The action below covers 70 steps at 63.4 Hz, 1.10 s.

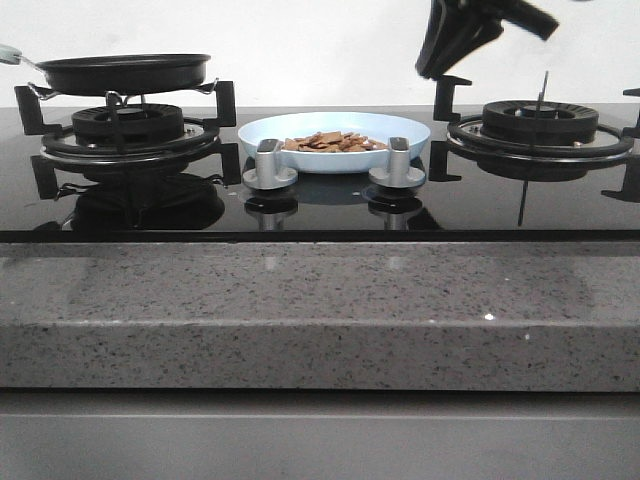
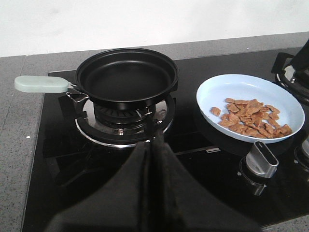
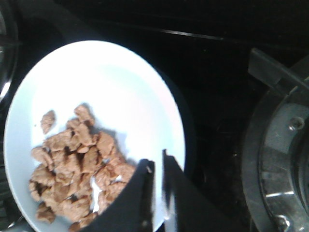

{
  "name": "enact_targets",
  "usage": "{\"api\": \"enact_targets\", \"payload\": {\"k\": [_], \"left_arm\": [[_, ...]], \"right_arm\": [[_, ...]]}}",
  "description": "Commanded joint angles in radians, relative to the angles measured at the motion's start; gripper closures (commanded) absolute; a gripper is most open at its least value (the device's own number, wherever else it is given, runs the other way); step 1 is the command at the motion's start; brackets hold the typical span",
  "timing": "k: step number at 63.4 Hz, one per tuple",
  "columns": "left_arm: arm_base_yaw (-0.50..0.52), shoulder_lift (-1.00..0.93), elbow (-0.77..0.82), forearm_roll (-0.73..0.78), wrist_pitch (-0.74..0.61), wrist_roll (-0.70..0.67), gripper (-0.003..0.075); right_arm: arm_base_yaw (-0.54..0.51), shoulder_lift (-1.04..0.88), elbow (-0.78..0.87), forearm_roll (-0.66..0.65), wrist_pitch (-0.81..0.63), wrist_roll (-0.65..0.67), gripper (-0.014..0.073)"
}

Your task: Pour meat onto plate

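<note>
The pale-blue plate point(image 1: 400, 125) sits on the black hob between the two burners. The meat point(image 1: 330, 141), a loose pile of tan strips, lies in it. The empty black frying pan point(image 1: 125, 72) rests on the left burner, its pale-green handle point(image 2: 41, 84) pointing left. In the left wrist view my left gripper point(image 2: 153, 140) is shut and empty, in front of the pan point(image 2: 125, 77), with the plate point(image 2: 227, 89) and meat point(image 2: 251, 117) to its right. My right gripper point(image 1: 432, 68) hangs high above the right burner, shut and empty. In its wrist view the right gripper point(image 3: 157, 162) is over the plate's point(image 3: 111, 77) edge beside the meat point(image 3: 72, 164).
Two metal knobs point(image 1: 269, 165) point(image 1: 397, 165) stand on the glass hob just in front of the plate. The right burner point(image 1: 540, 125) with its black grate is bare. A grey speckled stone counter edge point(image 1: 320, 310) runs along the front.
</note>
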Motion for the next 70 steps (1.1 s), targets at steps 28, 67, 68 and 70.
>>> {"api": "enact_targets", "payload": {"k": [28, 67, 68, 70], "left_arm": [[-0.011, -0.003, -0.027, -0.002, -0.088, -0.008, 0.0741], [-0.011, -0.001, -0.027, -0.002, -0.088, -0.008, 0.0741], [-0.011, -0.001, -0.027, -0.002, -0.088, -0.008, 0.0741], [-0.011, -0.001, -0.027, -0.002, -0.088, -0.008, 0.0741]], "right_arm": [[-0.006, -0.166, -0.092, -0.078, 0.115, -0.024, 0.0654], [-0.004, -0.952, 0.87, -0.124, -0.438, -0.082, 0.0654], [-0.004, -0.969, 0.894, -0.124, -0.448, -0.082, 0.0654], [-0.004, -1.012, 0.95, -0.124, -0.474, -0.082, 0.0654]]}}
